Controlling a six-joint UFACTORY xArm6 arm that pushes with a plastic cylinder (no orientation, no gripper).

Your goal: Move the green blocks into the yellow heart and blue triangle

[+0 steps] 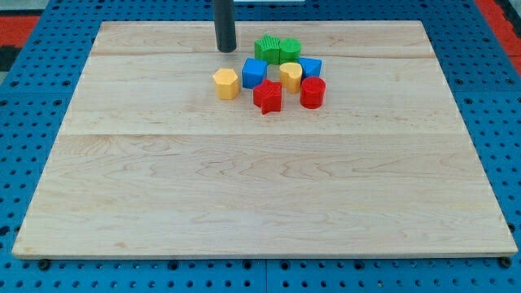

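Counter bare near camera | green blocks at cluster top, touching yellow heart, blue triangle | my tip just left of greens | no claw, holding nothing

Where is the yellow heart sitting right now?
The yellow heart sits in the cluster near the view's top, just right of centre, directly below the green blocks, with a blue block on its left and the blue triangle on its right.
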